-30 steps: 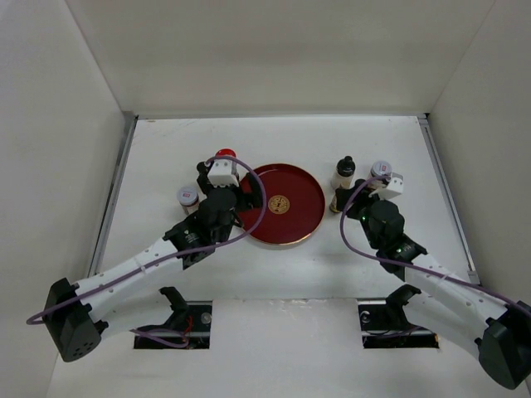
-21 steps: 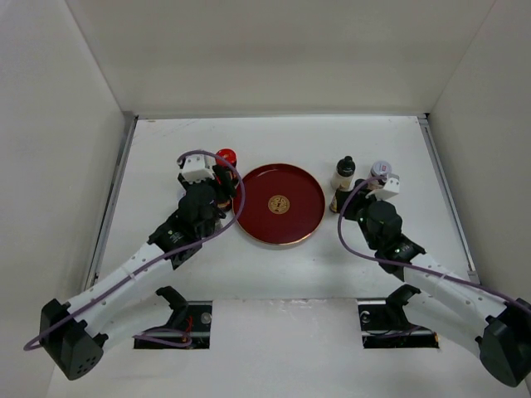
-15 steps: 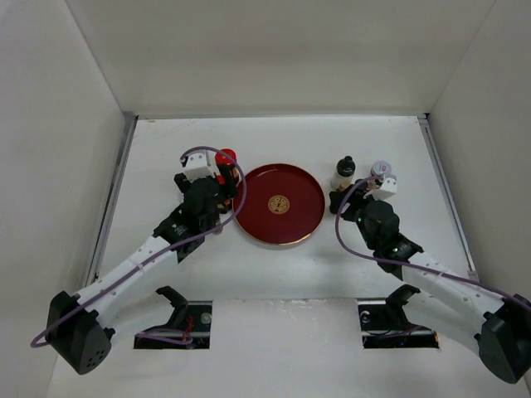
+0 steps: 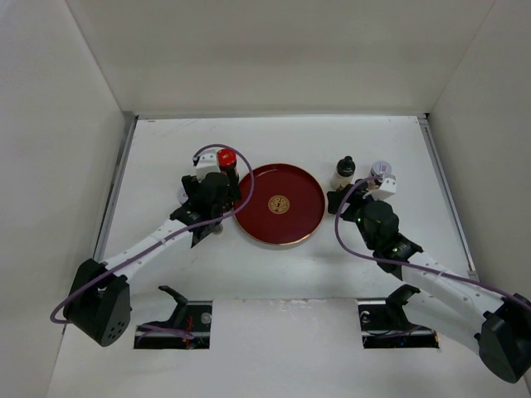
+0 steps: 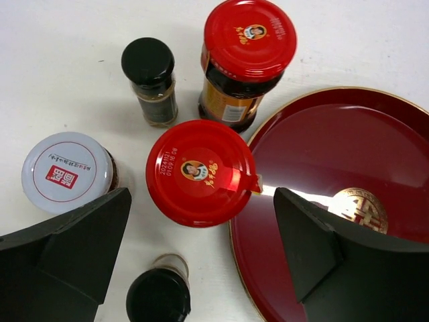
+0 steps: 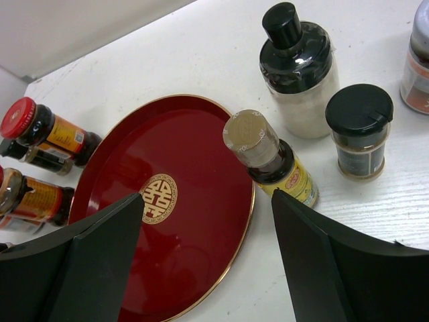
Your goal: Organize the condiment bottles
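**Top external:** the round red tray (image 4: 299, 184) is being flanked by two clusters of condiment bottles (image 4: 343, 174), one arm being posed at each.

**Left wrist:** the left gripper (image 5: 201, 194) is being held wide apart astride a red-capped jar (image 5: 198, 168) just beside the tray rim, apparently ready for a grasp. Nothing is being clamped.

**Right wrist:** the right gripper (image 6: 206, 196) is likewise being held apart, framing a tan-capped sauce bottle (image 6: 268, 157) just outside the tray.

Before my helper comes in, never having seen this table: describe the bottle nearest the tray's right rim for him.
Find the round red tray, then look to its right on the white table. Yours is the slim dark bottle closest to the rim: unlike the pale bottle and small jar beside it, both black-capped, it has a beige cap and yellow label.
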Controlling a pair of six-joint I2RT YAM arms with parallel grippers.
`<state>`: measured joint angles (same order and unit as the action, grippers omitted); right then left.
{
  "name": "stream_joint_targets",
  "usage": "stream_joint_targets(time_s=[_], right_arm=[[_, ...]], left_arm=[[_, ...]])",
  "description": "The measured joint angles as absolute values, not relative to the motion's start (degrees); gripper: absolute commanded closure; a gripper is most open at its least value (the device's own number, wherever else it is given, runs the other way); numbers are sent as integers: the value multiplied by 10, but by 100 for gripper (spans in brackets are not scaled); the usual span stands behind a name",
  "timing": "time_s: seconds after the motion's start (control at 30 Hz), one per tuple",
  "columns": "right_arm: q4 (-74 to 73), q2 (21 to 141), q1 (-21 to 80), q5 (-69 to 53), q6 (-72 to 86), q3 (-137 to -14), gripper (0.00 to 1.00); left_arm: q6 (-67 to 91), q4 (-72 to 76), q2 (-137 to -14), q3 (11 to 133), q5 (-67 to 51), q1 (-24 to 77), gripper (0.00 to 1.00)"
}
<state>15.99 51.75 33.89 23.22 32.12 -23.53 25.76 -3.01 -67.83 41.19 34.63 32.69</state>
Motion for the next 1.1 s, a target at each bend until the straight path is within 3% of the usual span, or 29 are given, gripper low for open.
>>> stream_joint_targets(time_s=[0.27, 0.5, 0.67, 1.1], right_arm=[[167, 518, 343, 229, 321, -235, 16], [172, 518, 343, 226, 319, -235, 16], [172, 518, 343, 224, 318, -235, 16], [173, 529, 345, 220, 317, -235, 16]], left_arm=[[260, -4, -740, 413, 332, 309, 19], [260, 13, -773, 415, 314, 296, 33], [258, 18, -775, 416, 312, 292, 54], [243, 0, -708, 418, 324, 313, 62]])
